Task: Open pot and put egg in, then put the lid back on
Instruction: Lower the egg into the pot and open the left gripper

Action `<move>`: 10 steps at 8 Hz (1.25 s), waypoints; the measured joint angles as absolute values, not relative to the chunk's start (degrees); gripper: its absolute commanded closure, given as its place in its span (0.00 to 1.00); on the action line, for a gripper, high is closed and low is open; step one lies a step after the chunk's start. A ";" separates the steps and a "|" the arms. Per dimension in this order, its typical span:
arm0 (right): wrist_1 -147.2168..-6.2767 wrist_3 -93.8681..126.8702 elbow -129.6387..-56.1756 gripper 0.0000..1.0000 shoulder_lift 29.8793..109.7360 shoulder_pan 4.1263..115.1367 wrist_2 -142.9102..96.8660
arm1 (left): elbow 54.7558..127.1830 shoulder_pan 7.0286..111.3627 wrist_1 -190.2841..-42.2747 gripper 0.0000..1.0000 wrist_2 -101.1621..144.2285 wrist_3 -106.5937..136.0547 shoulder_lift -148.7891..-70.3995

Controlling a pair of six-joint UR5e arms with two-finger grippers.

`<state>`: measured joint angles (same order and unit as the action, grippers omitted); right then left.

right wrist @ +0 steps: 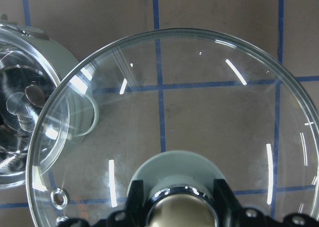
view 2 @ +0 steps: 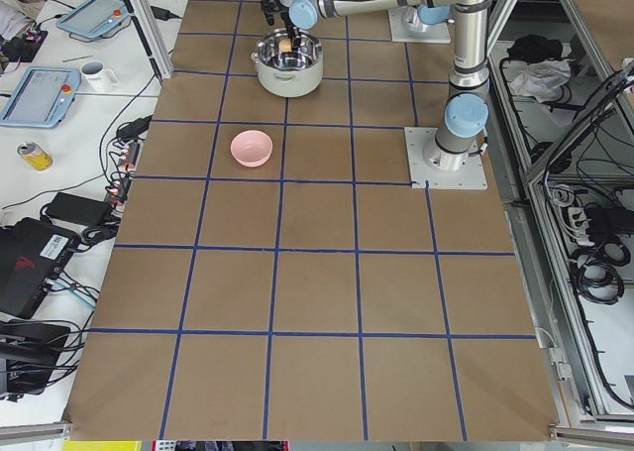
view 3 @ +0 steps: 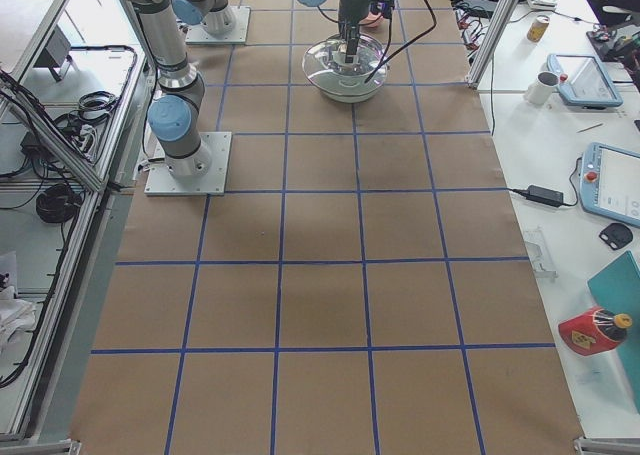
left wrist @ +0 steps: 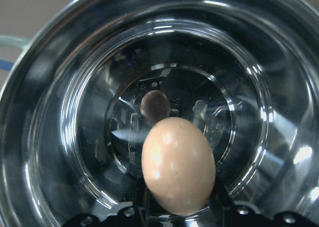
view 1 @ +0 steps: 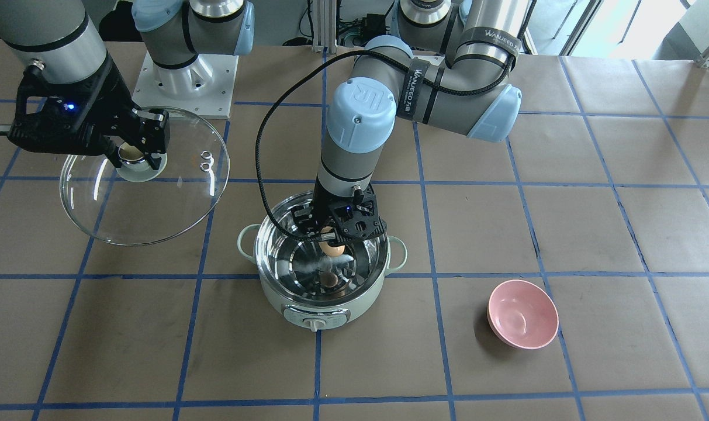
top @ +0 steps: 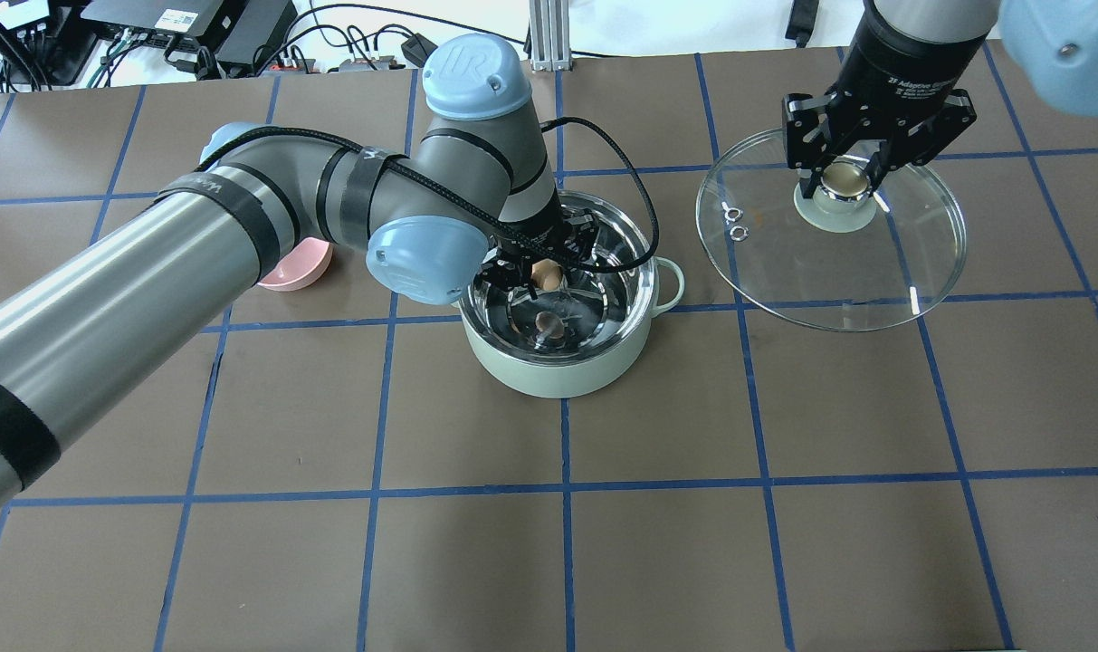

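egg (left wrist: pixel 178 164) in left tool (left wrist: pixel 179 208) over pot (left wrist: pixel 50 137), wrist close-up

Left arm (top: pixel 241 226) and right arm (view 1: pixel 50 35): silver-grey tubes, black bands, pale blue round joint caps (view 1: pixel 360 114) (embossed UR logo). Black straps (view 1: pixel 494 38) with white WANJEED lettering. Black braided cable (view 1: pixel 260 153) on the left arm. Left gripper (view 1: pixel 332 244) and right gripper (top: pixel 843 181) are black with skeletal frames; blue LED (view 1: pixel 69 106) on the wrist mount. White "2F Adaptive" print on the right wrist. White base plate (view 1: pixel 214 88).
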<state>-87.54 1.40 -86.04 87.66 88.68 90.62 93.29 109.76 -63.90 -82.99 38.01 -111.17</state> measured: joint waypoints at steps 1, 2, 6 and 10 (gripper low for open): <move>-87.54 1.41 -86.09 0.71 87.65 88.68 90.62 | 93.28 109.82 -63.72 1.00 -82.96 37.94 -112.36; -87.54 1.41 -86.11 0.71 87.63 88.68 90.62 | 93.27 109.83 -63.47 1.00 -82.99 37.87 -113.37; -87.57 1.41 -86.13 0.71 87.68 88.68 90.61 | 93.25 109.78 -61.43 1.00 -82.99 37.89 -116.34; -87.54 1.41 -86.13 0.71 87.66 88.68 90.61 | 93.25 109.78 -60.76 0.99 -83.05 37.85 -117.29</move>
<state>-87.54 1.41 -86.13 87.66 88.68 90.61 93.25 109.78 -60.76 -83.05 37.85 -117.29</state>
